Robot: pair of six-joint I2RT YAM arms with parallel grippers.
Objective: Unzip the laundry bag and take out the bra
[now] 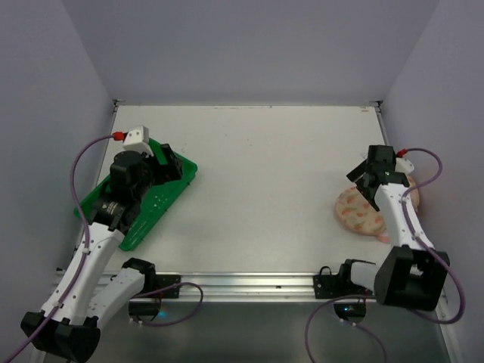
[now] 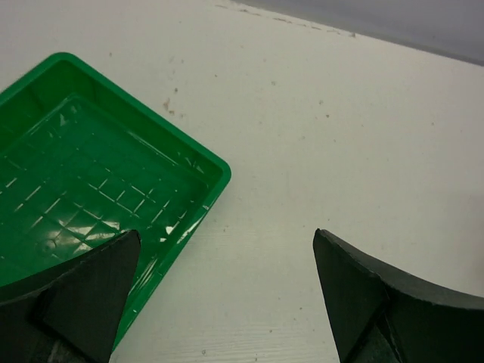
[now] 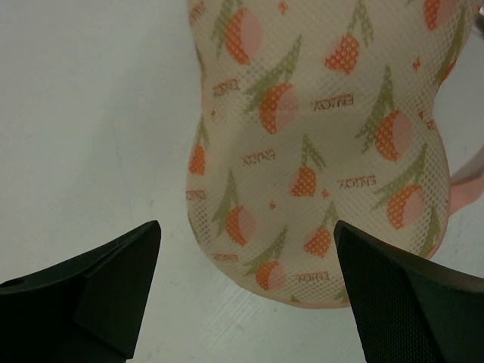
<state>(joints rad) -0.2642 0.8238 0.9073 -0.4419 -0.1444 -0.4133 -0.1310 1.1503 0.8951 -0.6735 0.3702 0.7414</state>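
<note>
The laundry bag (image 1: 354, 213) lies near the counter's (image 1: 265, 166) right edge, bra unseen. The right hand (image 1: 364, 179) hangs spread above it, the left hand (image 2: 227, 295) spread at the green tray's (image 2: 219, 162) corner. Nothing shows where the bag unzips, so a blind pinch could bunch its mesh or drag it.

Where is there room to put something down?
The wide bare table between the green tray and the laundry bag, up to its far edge. Crowded: the right edge, where the right gripper hangs over the bag.
</note>
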